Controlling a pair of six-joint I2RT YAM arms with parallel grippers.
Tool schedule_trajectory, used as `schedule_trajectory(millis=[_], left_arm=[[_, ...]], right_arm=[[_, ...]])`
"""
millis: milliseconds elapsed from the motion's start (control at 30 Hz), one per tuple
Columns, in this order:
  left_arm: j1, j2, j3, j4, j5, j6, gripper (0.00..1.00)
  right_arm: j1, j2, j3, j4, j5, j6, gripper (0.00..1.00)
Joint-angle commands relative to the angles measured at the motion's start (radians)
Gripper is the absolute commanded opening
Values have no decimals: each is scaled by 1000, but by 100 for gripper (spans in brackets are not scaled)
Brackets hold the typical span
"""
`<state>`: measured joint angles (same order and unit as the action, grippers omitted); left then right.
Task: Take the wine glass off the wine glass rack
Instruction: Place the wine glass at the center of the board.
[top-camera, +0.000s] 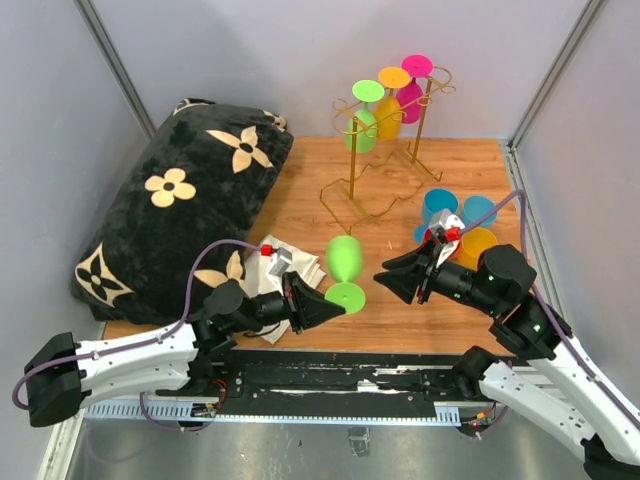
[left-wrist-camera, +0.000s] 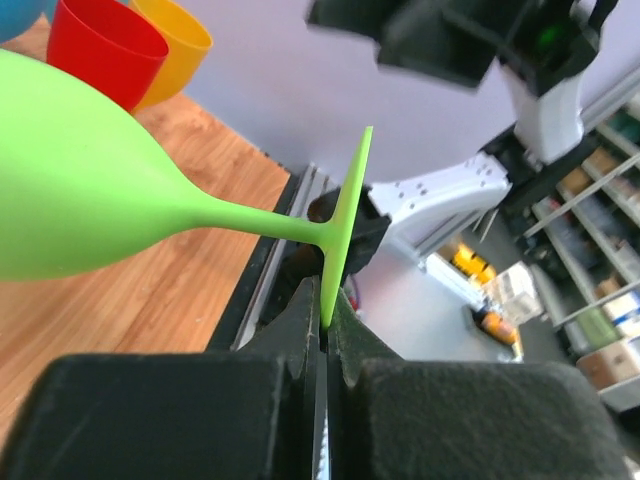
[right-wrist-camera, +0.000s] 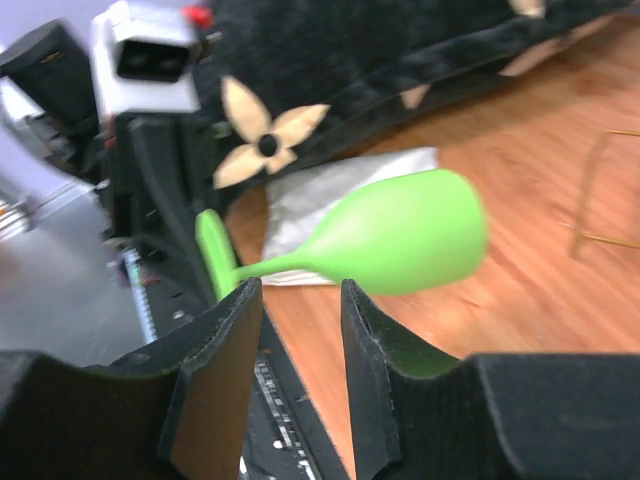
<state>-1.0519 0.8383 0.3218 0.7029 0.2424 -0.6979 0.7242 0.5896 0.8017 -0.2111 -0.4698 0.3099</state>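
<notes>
My left gripper (top-camera: 326, 306) is shut on the round foot of a light green wine glass (top-camera: 345, 258) and holds it above the wooden table, bowl pointing away. In the left wrist view the foot (left-wrist-camera: 345, 225) is pinched edge-on between the fingers. My right gripper (top-camera: 385, 278) is open, just right of the glass's stem; in the right wrist view its fingers (right-wrist-camera: 225, 345) stand below the stem and bowl (right-wrist-camera: 405, 232), not touching. The gold wire wine glass rack (top-camera: 385, 150) stands at the back with green, yellow and pink glasses hanging from it.
A black flowered cushion (top-camera: 180, 205) fills the left side. A white cloth (top-camera: 285, 262) lies near the left gripper. Blue, red and orange cups (top-camera: 462, 225) lie at the right, behind the right arm. Grey walls enclose the table.
</notes>
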Motion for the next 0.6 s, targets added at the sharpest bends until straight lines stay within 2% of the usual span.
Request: schedule_trajectory(millis=[0, 133, 167, 233, 300, 367, 467, 567], left_arm=[[-95, -23, 15, -115, -82, 206, 0], [-220, 12, 15, -204, -185, 363, 0], [-248, 24, 19, -216, -201, 398, 0], [-315, 52, 25, -227, -224, 485, 0], [-367, 80, 33, -220, -249, 581, 0], [-398, 106, 41, -212, -272, 661, 0], [-410, 131, 49, -205, -279, 743, 0], [-419, 139, 60, -226, -316, 857, 0]], right_arm=[[2, -38, 62, -174, 314, -71, 39], [1, -38, 66, -225, 453, -54, 41], [0, -34, 69, -232, 461, -53, 46], [-6, -24, 74, -243, 464, -36, 64], [-24, -6, 81, -255, 443, -28, 78], [-54, 18, 90, -271, 411, -11, 86], [-150, 56, 96, -277, 239, 4, 92], [-282, 95, 81, -232, -36, 34, 95]])
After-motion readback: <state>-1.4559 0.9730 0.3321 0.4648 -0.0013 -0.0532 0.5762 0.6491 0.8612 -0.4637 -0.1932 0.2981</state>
